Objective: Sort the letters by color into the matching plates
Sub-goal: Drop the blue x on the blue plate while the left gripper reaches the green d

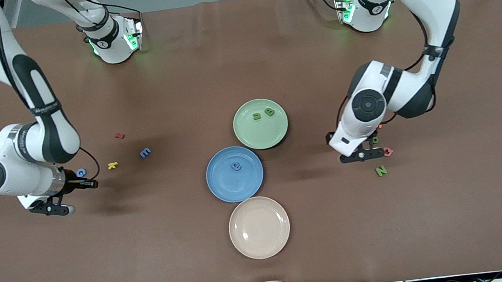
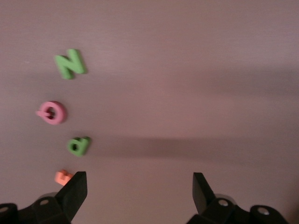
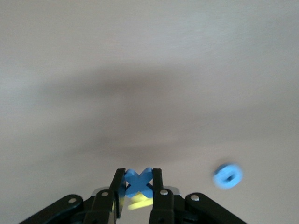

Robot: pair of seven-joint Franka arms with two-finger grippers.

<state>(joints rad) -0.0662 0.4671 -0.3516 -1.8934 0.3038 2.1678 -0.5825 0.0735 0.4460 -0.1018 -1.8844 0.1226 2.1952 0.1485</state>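
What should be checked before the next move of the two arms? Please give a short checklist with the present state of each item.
1. Right gripper shut on the blue x: ok.
2. Blue plate has room; only the blue a lies in it: ok.
3. Left gripper open above the table near the green P: ok.
4. Green plate holds only green letters, u and B: ok.
5. Green N sorted: not ok.
6. Blue E and G sorted: not ok.

- Your right gripper (image 3: 138, 184) hangs over the table at the right arm's end, its arm bent at the elbow, fingers pinched on a blue x (image 3: 138, 182).
- Your left gripper (image 2: 140, 191) sits low over the table at the left arm's end, fingers spread wide, nothing between them.
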